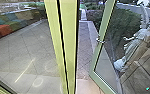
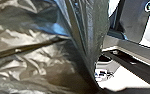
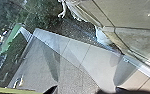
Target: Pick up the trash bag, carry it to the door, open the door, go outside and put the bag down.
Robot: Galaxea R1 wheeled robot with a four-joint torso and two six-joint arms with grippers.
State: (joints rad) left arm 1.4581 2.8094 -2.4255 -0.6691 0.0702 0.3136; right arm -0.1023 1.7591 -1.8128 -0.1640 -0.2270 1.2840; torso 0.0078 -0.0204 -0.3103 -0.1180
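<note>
At the far left, coloured blocks [image 1: 2, 30] stand beside the paved yard. Near, on your robot's left side, note the trash bag [image 2: 36, 57], close against the left wrist camera; judge it to be carried by the left gripper, though you cannot tell that gripper's state from the view. Observe the glossy, creased film: expect a soft, slippery, limp body that offers no firm edge, swings after each stop and takes the shape of whatever it meets. Its weight cannot be read; treat it as modest, but the film as thin and easily torn. Take hold at the neck, where long folds [image 2: 87, 30] draw together, gathering several layers rather than pinching one sheet. Centrally, the yellow-green post [image 1: 68, 32] borders the opening; keep the bag well apart from its edge. To the right, the door [image 1: 99, 55] stands open, with its handle [image 1: 99, 40] facing the gap, where loose plastic could snag. The right gripper's state you likewise cannot tell. At the far right, a pale statue [image 1: 138, 42] stands beyond the glass.
</note>
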